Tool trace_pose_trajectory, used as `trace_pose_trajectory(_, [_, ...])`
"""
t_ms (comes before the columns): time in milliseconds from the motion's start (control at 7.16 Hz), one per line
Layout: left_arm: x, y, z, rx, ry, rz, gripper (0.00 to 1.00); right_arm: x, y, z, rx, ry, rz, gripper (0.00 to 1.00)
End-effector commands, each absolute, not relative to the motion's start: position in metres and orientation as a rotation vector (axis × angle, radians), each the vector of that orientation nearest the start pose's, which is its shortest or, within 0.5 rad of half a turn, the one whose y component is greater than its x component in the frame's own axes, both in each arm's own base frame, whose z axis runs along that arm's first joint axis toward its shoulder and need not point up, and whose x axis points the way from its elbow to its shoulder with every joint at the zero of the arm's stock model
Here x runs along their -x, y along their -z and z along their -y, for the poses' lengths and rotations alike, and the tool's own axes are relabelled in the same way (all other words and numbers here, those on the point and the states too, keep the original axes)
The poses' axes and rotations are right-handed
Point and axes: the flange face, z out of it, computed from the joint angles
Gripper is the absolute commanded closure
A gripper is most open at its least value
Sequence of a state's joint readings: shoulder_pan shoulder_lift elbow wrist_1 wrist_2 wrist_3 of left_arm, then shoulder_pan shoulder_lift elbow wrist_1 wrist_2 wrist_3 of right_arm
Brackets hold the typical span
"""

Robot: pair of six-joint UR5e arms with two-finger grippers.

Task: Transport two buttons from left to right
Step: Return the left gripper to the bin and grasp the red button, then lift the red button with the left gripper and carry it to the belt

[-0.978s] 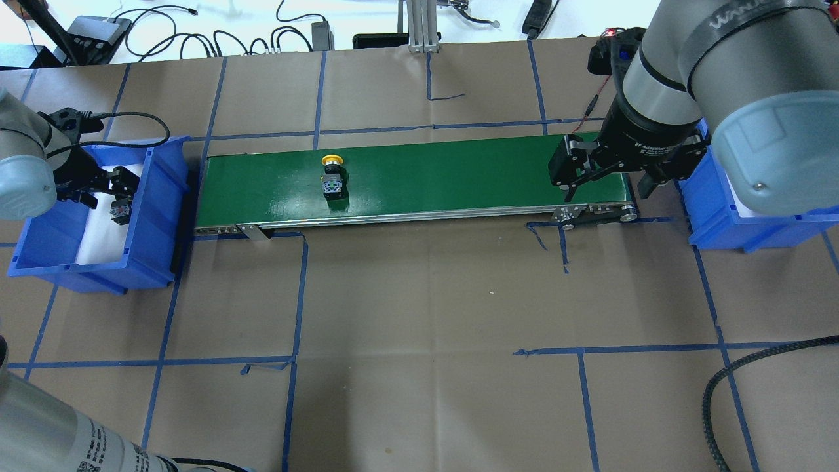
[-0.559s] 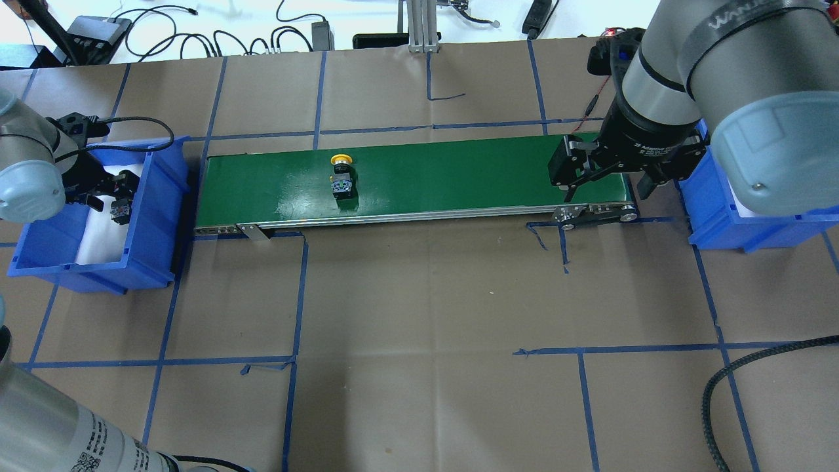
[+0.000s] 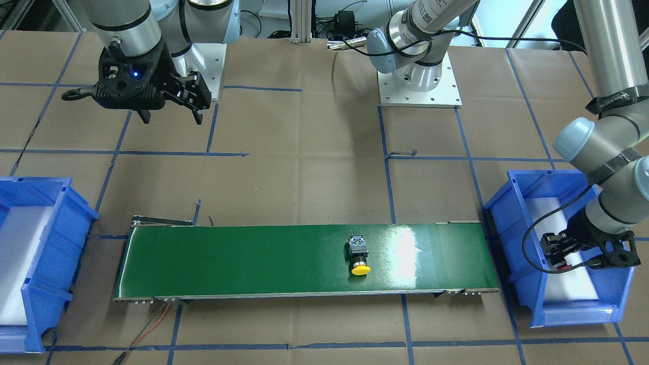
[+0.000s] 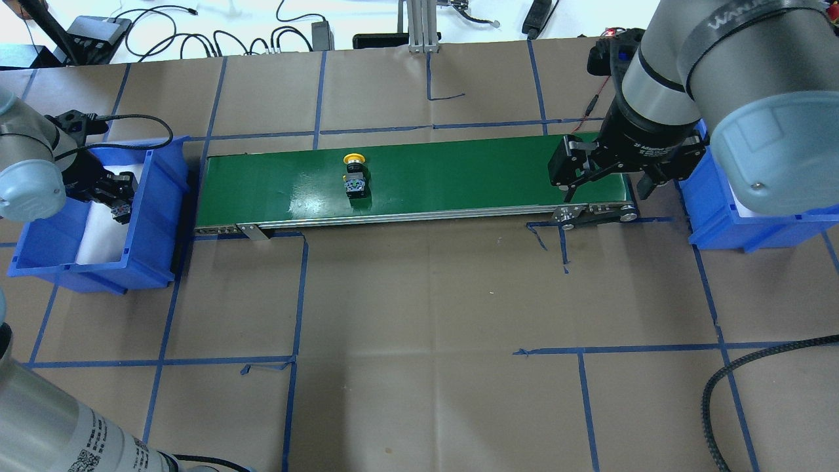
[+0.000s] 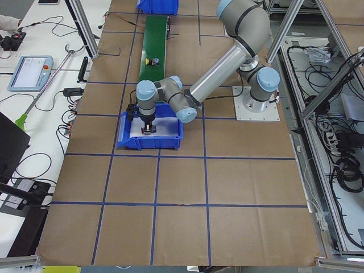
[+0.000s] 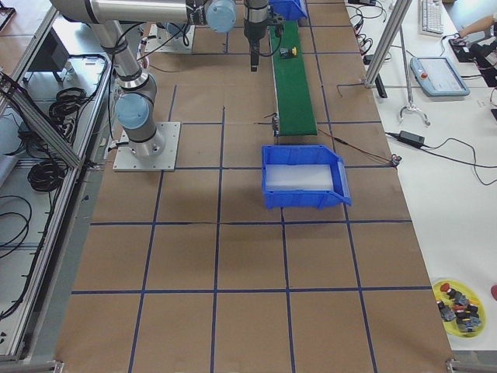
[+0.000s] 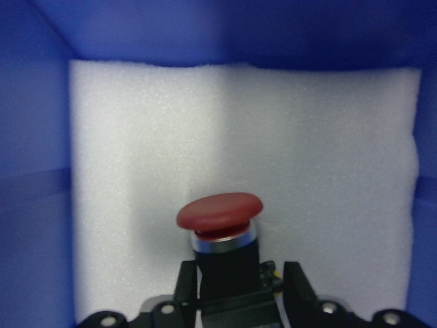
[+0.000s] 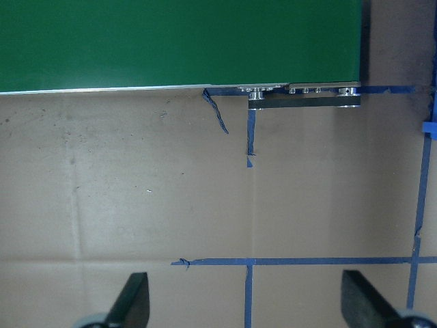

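Logging stock against the green belt point(image 4: 459, 177), my one landmark from this console.

Item 1, yellow button point(image 4: 354, 177): lying on its side on the belt, left of the belt's middle, cap toward the operators' edge. Changed: over the last second it has ridden along the belt toward the right end. I take it the belt is running and this piece is travelling on its own.

Item 2, red button point(image 7: 220, 213): in the blue bin point(image 4: 154, 216) just off the belt's left end, over white foam. Unchanged in place, so I judge it not yet lifted.

Item 3, left gripper point(image 7: 239, 272): down in that bin, fingers closing on both sides of the red button's black body. Changed: the arm has shifted slightly within the bin. I read this as the grasp being made; the lift to the belt's left end comes next.

Item 4, right gripper point(image 4: 606, 191): hanging over the table beside the belt's right end, fingers spread wide, nothing between them. Unchanged; it waits for the yellow button.

Item 5, second blue bin point(image 4: 711, 216): just past the belt's right end. Neither button is in it, so both transfers remain open.
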State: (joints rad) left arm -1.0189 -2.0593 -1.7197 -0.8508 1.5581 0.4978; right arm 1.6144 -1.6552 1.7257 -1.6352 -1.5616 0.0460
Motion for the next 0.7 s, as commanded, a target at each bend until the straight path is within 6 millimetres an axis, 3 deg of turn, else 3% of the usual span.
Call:
trace_pose_trajectory(0, [-0.221,-0.223,0.601,0.096,0.136,-3.102,1.00,-0.154,-0.458,0.448,-0.002,-0.010,-3.133,0.00])
trace_pose_trajectory(279, [-0.221,-0.261,0.602,0.091,0.177,-3.080,1.00,-0.154,-0.457,0.447,-0.005,-0.013,-3.133,0.00])
trace_pose_trajectory(559, [-0.214,-0.331,0.600,0.088,0.112,-3.109,1.00,-0.154,-0.457,0.447,-0.002,-0.013,-3.133,0.00])
